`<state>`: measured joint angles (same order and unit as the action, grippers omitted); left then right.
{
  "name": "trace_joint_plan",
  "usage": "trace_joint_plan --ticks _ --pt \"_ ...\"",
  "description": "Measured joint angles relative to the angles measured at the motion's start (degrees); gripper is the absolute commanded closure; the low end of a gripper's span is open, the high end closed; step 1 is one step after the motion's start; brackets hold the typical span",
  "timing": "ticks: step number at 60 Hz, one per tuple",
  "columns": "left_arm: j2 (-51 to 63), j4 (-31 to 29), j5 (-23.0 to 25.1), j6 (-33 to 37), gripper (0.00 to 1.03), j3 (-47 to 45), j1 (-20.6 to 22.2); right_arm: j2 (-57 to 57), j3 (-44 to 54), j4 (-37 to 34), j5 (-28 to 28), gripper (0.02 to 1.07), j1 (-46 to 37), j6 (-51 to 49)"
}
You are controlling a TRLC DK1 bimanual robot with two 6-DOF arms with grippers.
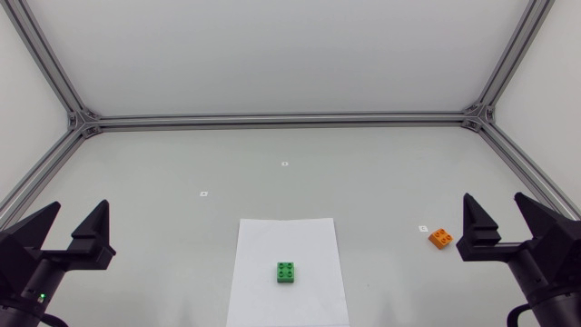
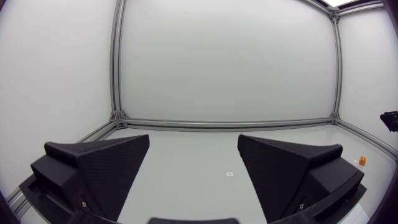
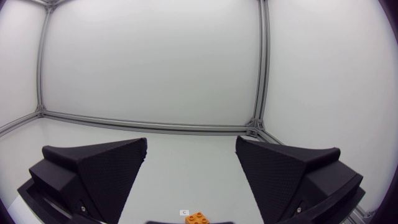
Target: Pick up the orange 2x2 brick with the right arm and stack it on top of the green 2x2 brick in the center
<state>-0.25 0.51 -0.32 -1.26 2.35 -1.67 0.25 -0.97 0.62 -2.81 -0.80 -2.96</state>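
The right end effector (image 1: 498,216) gapes wide and empty near the orange brick (image 1: 442,238); a crooked descent could knock it away.

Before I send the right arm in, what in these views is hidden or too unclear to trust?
1. Orange brick, right wrist view: cut off by the lower edge; only its top studs show.
2. Same brick, left wrist view: a far-off speck, too small for studs or orientation.
3. Green brick: shows only in the head view; neither wrist view catches it.
4. Left gripper and right gripper, head view: arms behind them cut off by the lower edge.
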Motion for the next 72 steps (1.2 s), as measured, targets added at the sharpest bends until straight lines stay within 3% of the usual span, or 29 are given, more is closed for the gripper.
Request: trace_joint_plan --ticks 22,39,59,72 --pt "0.0 0.0 0.0 0.0 0.04 0.0 0.0 0.0 -0.4 -1.3 0.0 0.05 0.0 0.0" --pt "0.0 0.0 0.0 0.0 0.04 0.0 0.0 1.9 -8.9 -5.1 -0.2 0.06 0.0 0.0" --pt "0.0 0.0 0.0 0.0 0.04 0.0 0.0 19.1 -22.2 -7.4 -1.1 0.06 -1.2 0.1" --pt "0.0 0.0 0.0 0.0 0.04 0.0 0.0 35.5 -32.8 -14.6 -0.1 0.06 -6.2 3.7"
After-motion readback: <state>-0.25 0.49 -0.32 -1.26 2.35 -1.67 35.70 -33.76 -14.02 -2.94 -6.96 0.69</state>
